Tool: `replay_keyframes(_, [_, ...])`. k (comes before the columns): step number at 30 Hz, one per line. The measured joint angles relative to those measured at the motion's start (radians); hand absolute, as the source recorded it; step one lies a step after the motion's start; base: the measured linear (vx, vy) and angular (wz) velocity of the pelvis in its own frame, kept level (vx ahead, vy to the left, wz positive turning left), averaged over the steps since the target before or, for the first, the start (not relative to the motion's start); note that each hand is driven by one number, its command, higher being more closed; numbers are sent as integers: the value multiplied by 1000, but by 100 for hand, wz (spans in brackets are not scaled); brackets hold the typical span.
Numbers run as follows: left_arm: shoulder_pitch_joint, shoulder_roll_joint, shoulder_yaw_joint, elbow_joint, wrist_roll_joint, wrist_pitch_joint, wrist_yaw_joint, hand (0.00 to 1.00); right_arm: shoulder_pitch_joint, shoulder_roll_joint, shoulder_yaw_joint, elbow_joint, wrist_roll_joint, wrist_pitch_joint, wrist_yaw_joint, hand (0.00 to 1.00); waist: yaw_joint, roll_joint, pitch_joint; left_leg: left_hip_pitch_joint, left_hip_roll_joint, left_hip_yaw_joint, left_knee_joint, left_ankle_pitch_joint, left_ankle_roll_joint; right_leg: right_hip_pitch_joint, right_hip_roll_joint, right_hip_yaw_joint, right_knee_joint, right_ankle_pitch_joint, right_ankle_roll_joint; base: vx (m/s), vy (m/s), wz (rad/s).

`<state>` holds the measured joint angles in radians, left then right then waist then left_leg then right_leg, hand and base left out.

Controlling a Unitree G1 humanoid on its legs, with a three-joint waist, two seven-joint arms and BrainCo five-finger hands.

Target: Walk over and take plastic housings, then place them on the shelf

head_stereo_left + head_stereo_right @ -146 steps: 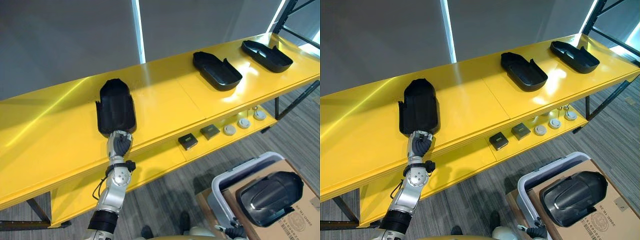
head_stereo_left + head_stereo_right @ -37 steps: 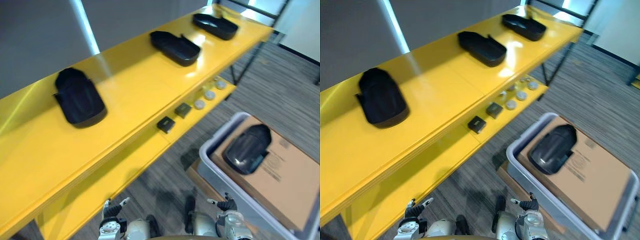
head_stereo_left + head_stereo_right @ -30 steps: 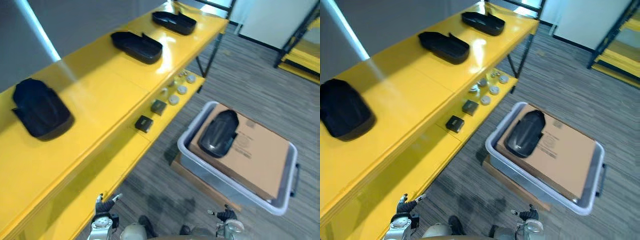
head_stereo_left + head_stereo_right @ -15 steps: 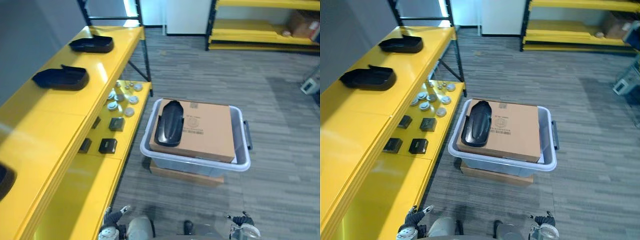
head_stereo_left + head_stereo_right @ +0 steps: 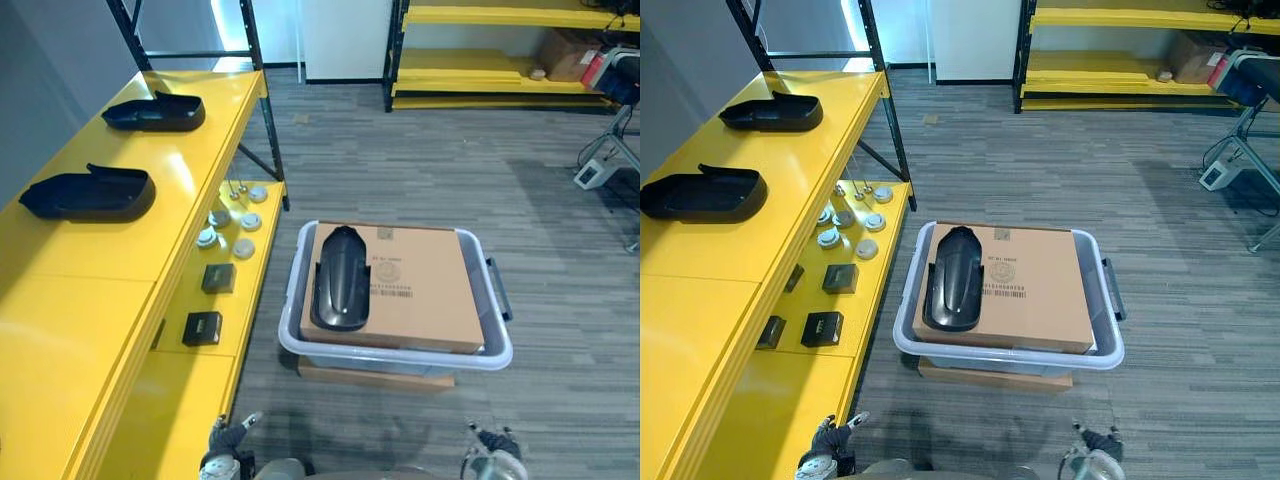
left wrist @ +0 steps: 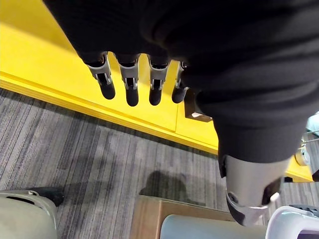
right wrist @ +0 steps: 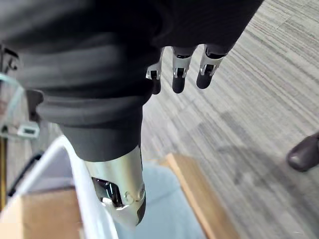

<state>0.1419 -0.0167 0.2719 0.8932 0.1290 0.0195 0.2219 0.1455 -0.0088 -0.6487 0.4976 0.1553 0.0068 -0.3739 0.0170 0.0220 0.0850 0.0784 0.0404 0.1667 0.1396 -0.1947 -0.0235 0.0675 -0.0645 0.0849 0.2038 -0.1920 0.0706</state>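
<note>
Fingers (image 6: pixel 131 87) loose, left hand (image 6: pixel 149 30), right hand (image 7: pixel 199 25) empty, view swung to housing (image 5: pixel 340 280)

A grey translucent plastic tub (image 5: pixel 400 358) stands on the grey striped carpet floor (image 5: pixel 400 150) at the middle of the frame. A flat brown cardboard box (image 5: pixel 430 290) lies in it, reaching almost from wall to wall. Under the tub lies a thin brown board (image 5: pixel 375 376), with its edge showing along the tub's lower side. Left of the tub are two small black square boxes (image 5: pixel 218 278) (image 5: pixel 203 328), one above the other, and above them several white round discs (image 5: pixel 243 247) close together. At the upper right a yellow rack (image 5: pixel 500 15) runs along the far wall with a brown carton (image 5: pixel 562 58) on its low tier. A white panel (image 5: pixel 340 40) stands left of that rack.
</note>
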Motion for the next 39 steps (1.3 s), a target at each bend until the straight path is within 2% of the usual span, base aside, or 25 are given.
replay_keyframes(2, [8,-15,4,-13,1,4,0,0,23,-8,-20,-236,-16,-1,-47,0,-2,1,-2,6,0,0,-1,0,0,8,-2,-12,-6,4,7,77,-4,2])
replay_keyframes(6, [17,-17,-5,-24,2,4,0,0,7,-46,-4,-453,-70,-26,-87,0,-2,-16,-16,10,0,-4,-1,13,-2,37,-7,-50,-45,26,8,60,-4,8])
replay_keyframes(9, [23,-4,-33,-27,3,3,0,0,-14,-73,99,-568,-111,-48,-86,0,-2,-31,-27,15,-1,-18,0,13,-2,53,-8,-58,-59,27,8,67,-18,7])
replay_keyframes(12, [26,16,-83,-29,4,-6,-4,0,-71,-130,249,-598,-174,-61,-37,0,-2,-32,-31,7,-5,-40,-1,33,8,53,-7,-60,-65,42,-4,70,-22,10])
replay_keyframes(16, [26,35,-115,-36,10,-18,-5,0,-143,-215,384,-546,-230,-91,46,0,-1,-34,-30,-9,-3,-91,-1,90,3,35,-3,-106,-11,80,0,89,-31,38])
replay_keyframes(17, [23,34,-116,-37,18,-19,-5,0,-178,-247,420,-496,-253,-93,72,0,2,5,-11,-11,33,-116,7,97,6,-49,31,-118,105,35,-1,56,-41,31])
replay_keyframes(18, [26,43,-116,-33,22,-20,-5,0,-186,-254,435,-482,-266,-94,82,0,2,3,-14,-16,39,-127,7,98,4,-43,41,-121,14,10,-5,44,-39,29])
replay_keyframes(19, [27,63,-116,-33,22,-26,-5,0,-196,-260,464,-469,-285,-95,93,0,8,-18,-13,-28,25,-139,15,99,3,-31,31,-126,-154,92,-13,68,-42,33])
replay_keyframes(20, [19,91,-116,-32,22,-28,-5,0,-205,-263,483,-465,-306,-97,101,0,9,-63,-3,-41,-10,-147,31,91,-4,-56,-6,-139,-186,175,-16,168,-70,39])
replay_keyframes(21, [12,97,-120,-18,25,-26,-5,0,-227,-290,505,-425,-333,-96,117,0,7,-52,-3,-60,-3,-168,41,81,-15,-59,-2,-157,-190,170,-27,149,-74,35])
replay_keyframes(23, [16,84,-125,-15,33,-26,-4,0,-267,-320,542,-348,-368,-76,125,0,9,-21,15,-72,4,-190,32,82,-15,-64,0,-173,-193,171,-26,83,-44,29])
replay_keyframes(24, [15,80,-125,-13,34,-26,-4,0,-276,-324,549,-320,-374,-69,128,0,9,-14,18,-74,3,-195,30,82,-15,-64,0,-178,-193,171,-26,21,-6,27])
replay_keyframes(26, [13,77,-140,-9,34,-26,-3,0,-309,-323,558,-201,-408,-25,132,0,21,2,23,-94,-7,-218,27,82,-15,-75,-5,-208,-193,171,-26,6,18,26])
replay_keyframes(32, [7,85,-147,-10,39,-26,1,0,-361,-292,589,-77,-479,38,130,0,28,-3,35,-138,-24,-286,-2,83,-14,-92,-21,-272,-211,179,-17,-13,36,37])
replay_keyframes(35, [11,87,-147,-10,39,-25,2,0,-394,-264,594,-33,-482,44,133,0,31,-5,46,-144,-37,-300,-4,89,-5,-89,-26,-277,-225,200,-13,-35,41,15])
replay_keyframes(39, [-2,97,-147,-12,40,-25,2,0,-441,-244,635,29,-522,44,139,0,53,-20,75,-160,-62,-302,-4,102,10,-90,-48,-277,-263,236,-1,-73,64,0])
